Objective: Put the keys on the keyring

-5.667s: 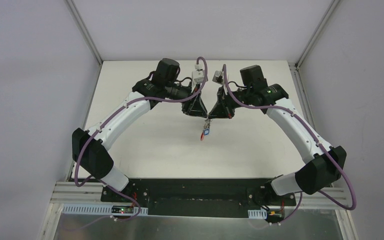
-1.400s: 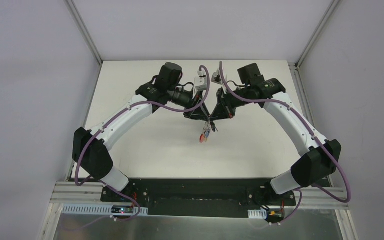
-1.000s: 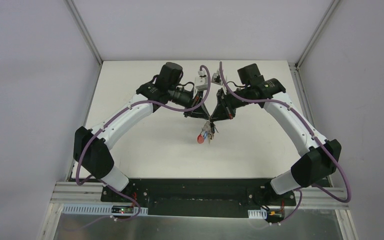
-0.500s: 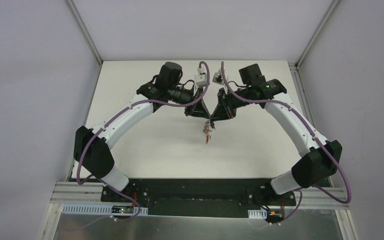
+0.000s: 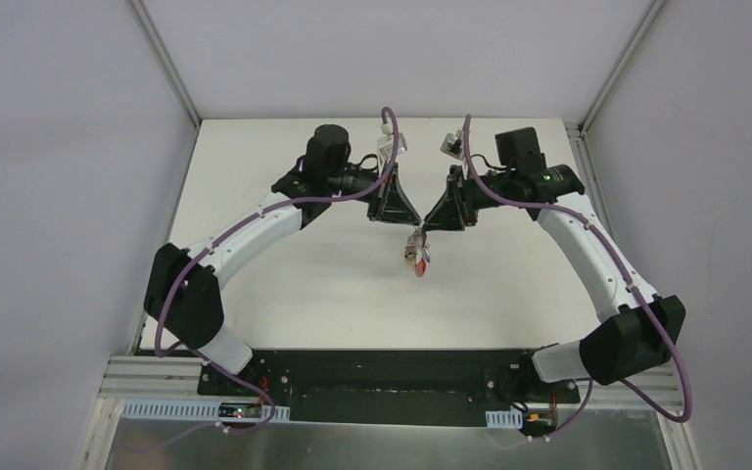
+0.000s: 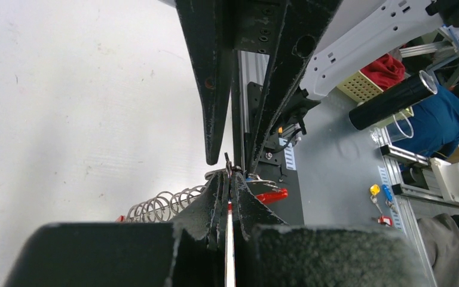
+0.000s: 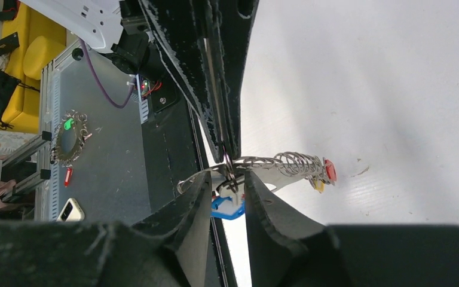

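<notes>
The keyring (image 7: pixel 257 162), wire coil and all, is hung right at the tips of the right gripper (image 7: pixel 230 177). A blue key (image 7: pixel 226 207) dangles just beneath them. The wire is not pinched there; the right gripper is part open. Opposite, the left gripper (image 6: pixel 229 178) is clenched on a thin metal sliver, seemingly a key, though that cannot be confirmed. Both arms are arched high over the table (image 5: pixel 284 274), wrists turned inward, fingertips set nose to nose.

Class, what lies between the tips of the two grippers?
The keyring, a blue-headed key by it, bridges the left gripper and the right gripper; the right wrist view shows it.
</notes>
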Action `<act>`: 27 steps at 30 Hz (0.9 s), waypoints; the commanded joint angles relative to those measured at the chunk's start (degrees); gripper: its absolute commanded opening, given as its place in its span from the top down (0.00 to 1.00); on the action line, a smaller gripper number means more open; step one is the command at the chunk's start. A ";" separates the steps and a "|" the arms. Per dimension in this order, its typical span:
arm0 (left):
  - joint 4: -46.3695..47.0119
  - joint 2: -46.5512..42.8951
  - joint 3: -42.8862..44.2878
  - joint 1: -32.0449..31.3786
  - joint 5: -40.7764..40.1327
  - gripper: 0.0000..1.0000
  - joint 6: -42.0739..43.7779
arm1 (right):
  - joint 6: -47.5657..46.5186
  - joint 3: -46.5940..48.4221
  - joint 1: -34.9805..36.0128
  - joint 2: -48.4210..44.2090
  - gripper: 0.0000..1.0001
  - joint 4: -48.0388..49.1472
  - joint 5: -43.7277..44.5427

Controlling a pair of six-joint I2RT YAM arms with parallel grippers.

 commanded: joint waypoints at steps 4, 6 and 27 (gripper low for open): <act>11.22 -2.63 -0.78 0.53 3.52 1.00 -6.84 | 0.12 -0.40 -0.44 -2.42 0.82 2.34 -3.61; 11.20 -2.71 -0.87 0.77 3.48 1.00 -6.84 | -0.10 -0.99 -0.68 -2.65 0.85 2.32 -3.51; 19.37 -2.13 -1.62 1.57 3.43 1.00 -13.29 | 1.81 -4.21 -1.08 -3.07 0.82 4.71 -5.07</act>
